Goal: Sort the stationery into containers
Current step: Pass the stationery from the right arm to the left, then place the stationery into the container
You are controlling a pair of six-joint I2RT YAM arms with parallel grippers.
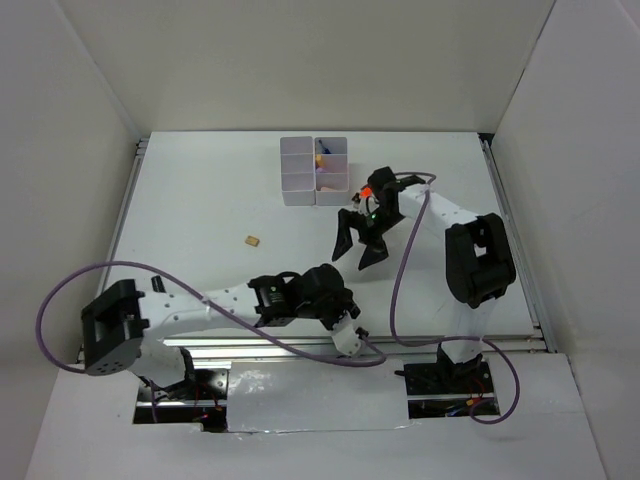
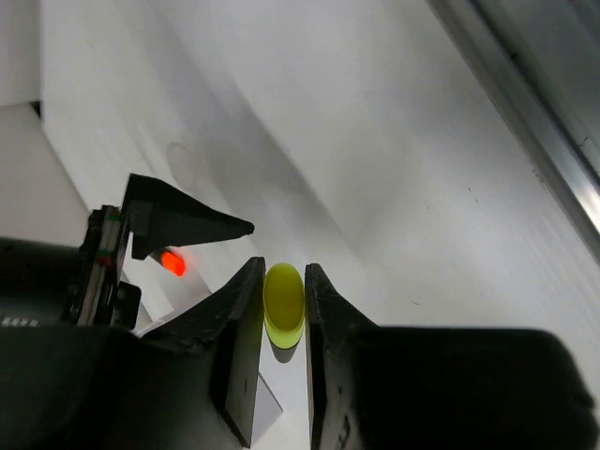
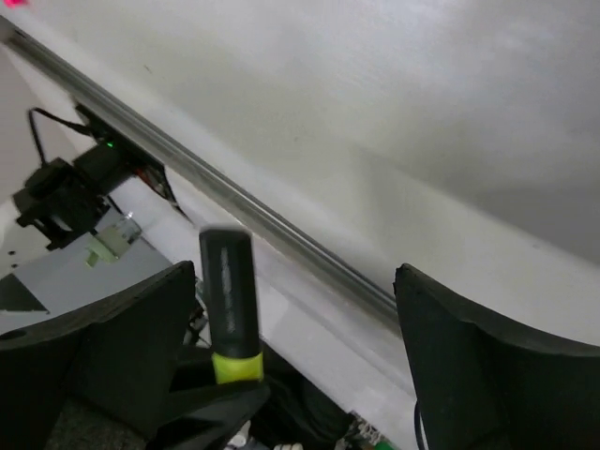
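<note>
My left gripper (image 2: 284,272) is shut on the yellow end of a yellow-and-black highlighter (image 2: 284,302). In the top view it (image 1: 348,312) sits near the table's front middle. The right wrist view shows the highlighter (image 3: 228,300) standing black cap up, in front of my left finger. My right gripper (image 3: 295,281) is open and empty; in the top view it (image 1: 358,250) hangs just beyond the left gripper. The white containers (image 1: 297,170) stand at the back middle, with an orange item and a pink item in the right-hand bins. A tan eraser cube (image 1: 252,240) lies to the left.
A metal rail (image 1: 350,343) runs along the table's near edge and also shows in the right wrist view (image 3: 234,202). A purple cable (image 1: 400,270) loops beside the right arm. White walls close in the table on three sides.
</note>
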